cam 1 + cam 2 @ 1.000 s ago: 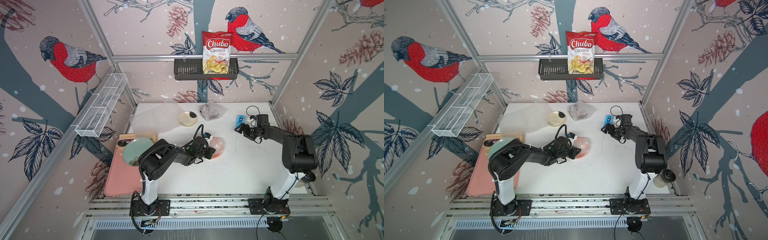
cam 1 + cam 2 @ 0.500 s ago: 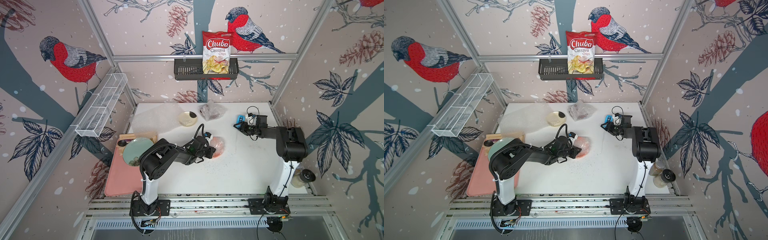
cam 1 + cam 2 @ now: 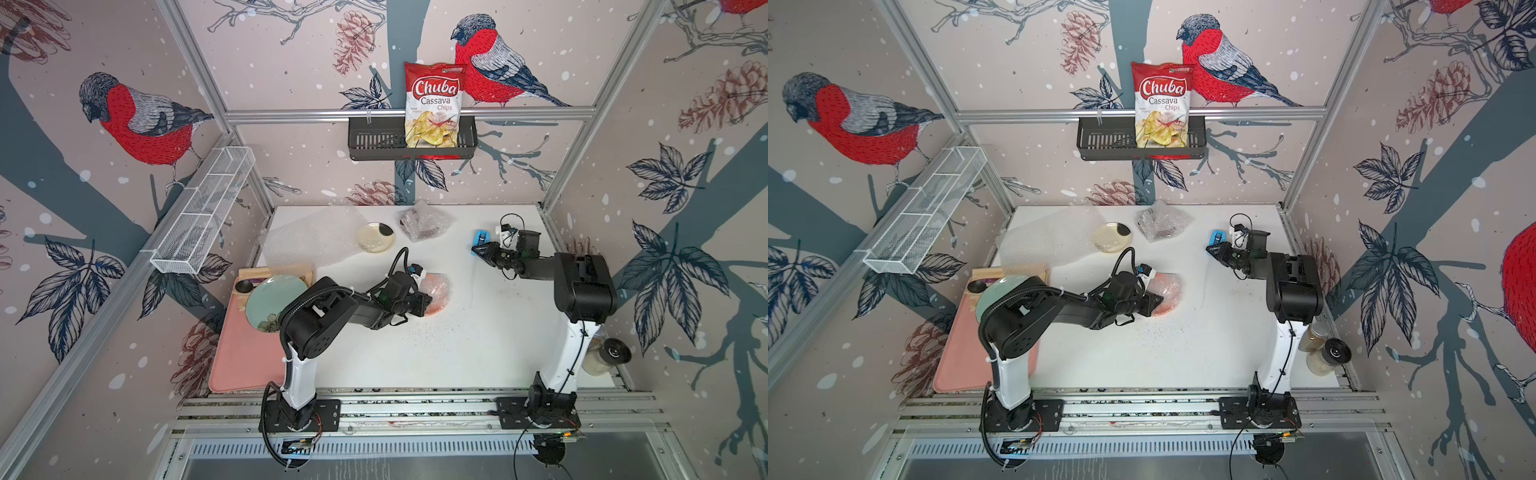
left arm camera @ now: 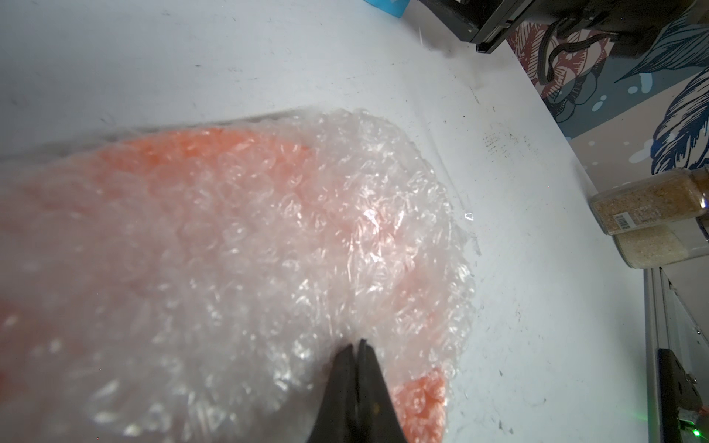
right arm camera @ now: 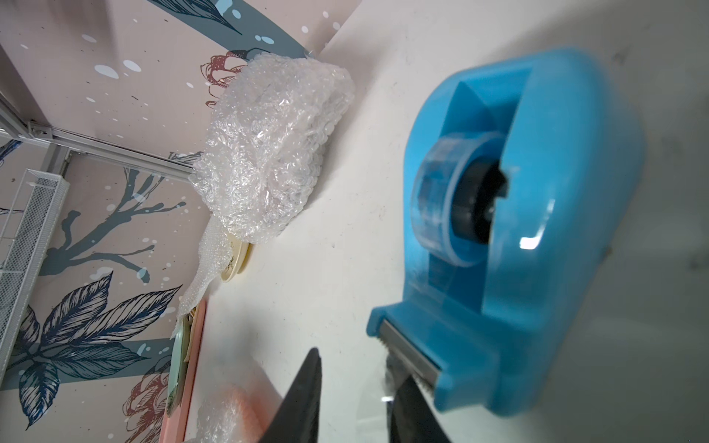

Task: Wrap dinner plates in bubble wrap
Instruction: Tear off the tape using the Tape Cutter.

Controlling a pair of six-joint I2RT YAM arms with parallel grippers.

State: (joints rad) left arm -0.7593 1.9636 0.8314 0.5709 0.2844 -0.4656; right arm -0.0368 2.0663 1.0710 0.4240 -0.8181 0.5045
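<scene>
Bubble wrap (image 4: 345,230) lies folded over the orange plate (image 4: 184,161) near the middle of the worktop (image 3: 457,353); the orange shows through the crinkled film, as both top views also show (image 3: 439,291) (image 3: 1170,291).

The left arm reaches from its base at the near edge, raised high at the elbow with the forearm sloping down to the plate. The left gripper (image 3: 428,300) has its jaws pressed together, and in the left wrist view its tips (image 4: 358,347) touch the wrap on top of the plate. Whether any film is pinched between them cannot be told.

The right arm stands upright from its base, bent sharply at the elbow, with the forearm pointing to the far right part of the worktop. The right gripper (image 5: 356,399) has its jaws a little apart, nothing solid between them, just at the cutter end of the blue tape dispenser (image 5: 537,230). It is well apart from the orange plate.

At the far side, the cream plate (image 3: 375,237) lies uncovered between a loose sheet (image 3: 311,237) of wrap and a wrapped bundle (image 3: 422,222) with something dark inside.
</scene>
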